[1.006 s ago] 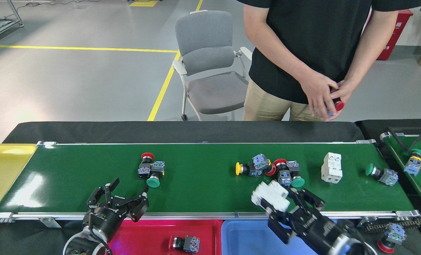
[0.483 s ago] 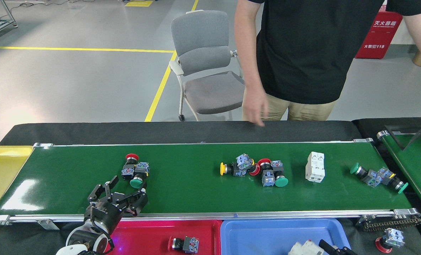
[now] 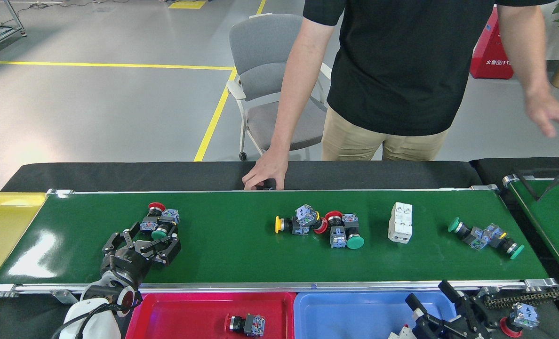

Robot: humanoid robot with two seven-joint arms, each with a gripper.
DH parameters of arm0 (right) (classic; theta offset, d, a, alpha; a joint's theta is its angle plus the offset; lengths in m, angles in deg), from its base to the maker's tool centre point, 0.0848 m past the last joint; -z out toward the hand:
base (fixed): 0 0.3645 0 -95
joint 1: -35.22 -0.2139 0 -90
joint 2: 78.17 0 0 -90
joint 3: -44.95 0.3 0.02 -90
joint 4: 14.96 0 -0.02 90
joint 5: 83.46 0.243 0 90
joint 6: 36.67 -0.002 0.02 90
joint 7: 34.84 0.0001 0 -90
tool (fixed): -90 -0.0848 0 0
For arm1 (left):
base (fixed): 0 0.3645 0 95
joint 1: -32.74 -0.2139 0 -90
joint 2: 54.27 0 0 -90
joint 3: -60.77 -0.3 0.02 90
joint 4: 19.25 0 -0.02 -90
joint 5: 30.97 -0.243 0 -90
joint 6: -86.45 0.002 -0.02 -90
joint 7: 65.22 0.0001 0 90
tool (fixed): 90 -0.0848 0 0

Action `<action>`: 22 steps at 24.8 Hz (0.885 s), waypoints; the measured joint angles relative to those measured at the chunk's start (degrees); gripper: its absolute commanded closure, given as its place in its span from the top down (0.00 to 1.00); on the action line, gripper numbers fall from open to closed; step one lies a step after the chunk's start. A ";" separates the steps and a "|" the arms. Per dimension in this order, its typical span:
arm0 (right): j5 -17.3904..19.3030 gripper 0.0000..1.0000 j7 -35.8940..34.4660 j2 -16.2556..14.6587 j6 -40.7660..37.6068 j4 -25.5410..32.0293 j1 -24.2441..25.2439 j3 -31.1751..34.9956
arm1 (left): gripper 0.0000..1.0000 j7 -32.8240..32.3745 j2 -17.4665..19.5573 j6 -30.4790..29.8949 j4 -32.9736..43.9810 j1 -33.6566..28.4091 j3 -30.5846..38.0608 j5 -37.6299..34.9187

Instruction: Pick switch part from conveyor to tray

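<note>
Conveyor [image 3: 242,254] mid stretch btwn left switch pair [image 3: 159,223] & centre cluster [image 3: 319,226] open. Person's hand [image 3: 265,175] on far rail. Left pincer [image 3: 140,245] spread, just beside the pair.

A grey polished floor [image 3: 96,108] carries yellow lines [image 3: 213,117]. A grey office chair [image 3: 265,70] stands beyond the black-draped desk [image 3: 119,174]; a red cabinet [image 3: 489,52] stands far right.

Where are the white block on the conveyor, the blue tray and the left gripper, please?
white block [image 3: 400,222], head view, its side face.
blue tray [image 3: 350,313], head view, bare floor.
left gripper [image 3: 143,241], head view, between its fingers.
</note>
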 measured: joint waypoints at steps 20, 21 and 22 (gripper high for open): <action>-14.70 0.98 -15.26 1.43 37.37 -7.06 -3.88 -25.54 | 0.37 0.34 0.41 -19.96 21.37 -15.83 -0.15 2.85; -14.87 0.98 -15.06 1.43 39.23 -9.35 -6.25 -27.49 | 0.44 0.32 0.80 -22.76 24.96 -19.55 0.02 3.17; -14.93 0.98 -14.78 1.41 41.13 -12.12 -8.99 -29.75 | 0.52 0.30 1.40 -24.31 28.37 -23.59 0.29 3.83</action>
